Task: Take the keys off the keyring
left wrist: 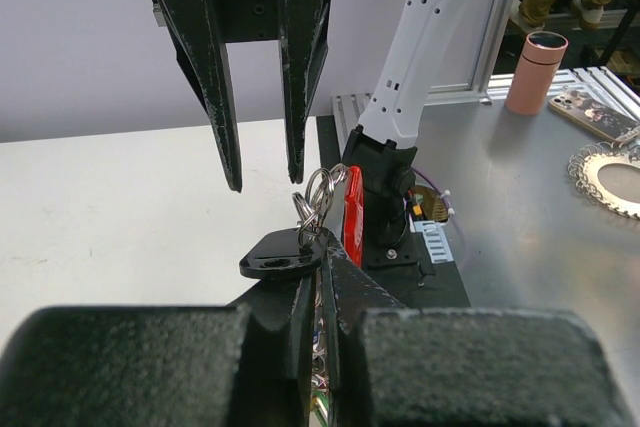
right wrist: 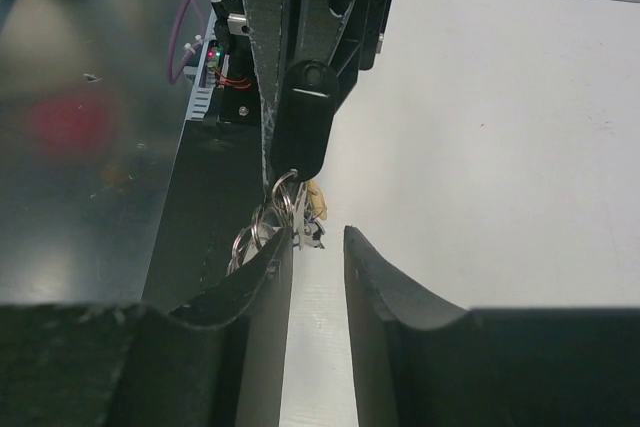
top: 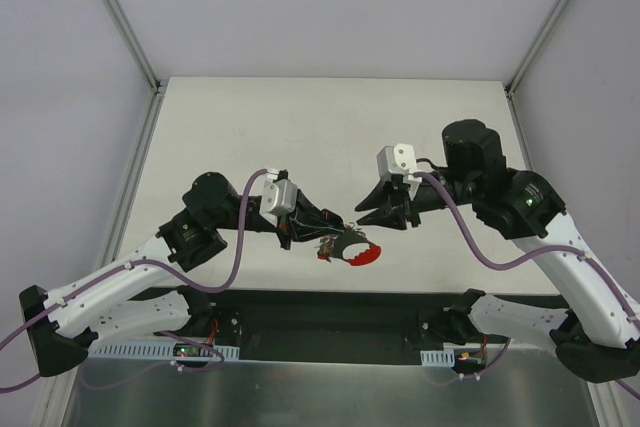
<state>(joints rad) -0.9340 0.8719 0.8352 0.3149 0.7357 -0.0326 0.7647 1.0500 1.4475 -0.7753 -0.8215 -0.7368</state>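
My left gripper (top: pixel 335 228) is shut on the bunch of keys (top: pixel 327 246) and holds it above the table's near edge. In the left wrist view its jaws (left wrist: pixel 322 249) pinch the bunch just below a black key head (left wrist: pixel 278 253), with the silvery keyring (left wrist: pixel 318 195) sticking up and a red plastic clip (left wrist: pixel 352 215) beside it. My right gripper (top: pixel 368 213) is open and empty, just right of the bunch. In the right wrist view its fingertips (right wrist: pixel 318 239) stand apart, the left one just short of the ring loops (right wrist: pixel 278 205) under the black head (right wrist: pixel 305 129). Small yellowish and silvery key parts (right wrist: pixel 318 209) hang there.
The white table (top: pixel 330 127) spreads behind the grippers. A black strip and a metal bench (left wrist: pixel 540 227) lie at the near edge, with a pink tumbler (left wrist: pixel 536 72), a phone (left wrist: pixel 598 112) and a lacy mat (left wrist: pixel 612 177). The right arm's base (left wrist: pixel 385 197) stands close by.
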